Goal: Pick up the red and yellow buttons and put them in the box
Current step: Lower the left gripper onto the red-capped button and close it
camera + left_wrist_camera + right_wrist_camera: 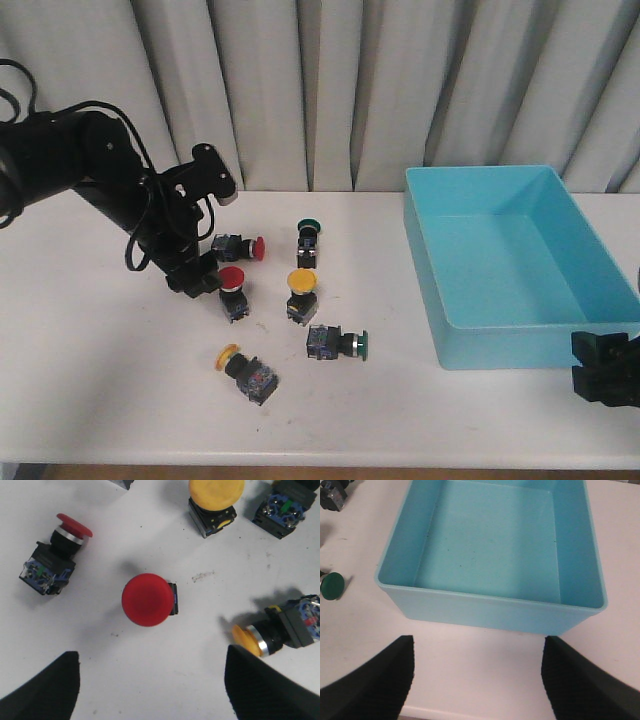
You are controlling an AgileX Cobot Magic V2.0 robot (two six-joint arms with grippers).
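Two red buttons are on the table: one stands cap-up, the other lies on its side. One yellow button stands upright; another lies tipped over. My left gripper is open just left of the upright red button, with nothing between its fingers. The light-blue box sits at the right with nothing inside. My right gripper is open over the table by the box's near right corner.
Two green-capped buttons lie among the others, one at the back and one on its side nearer the box. A grey curtain hangs behind the table. The table's front edge runs close below the right gripper.
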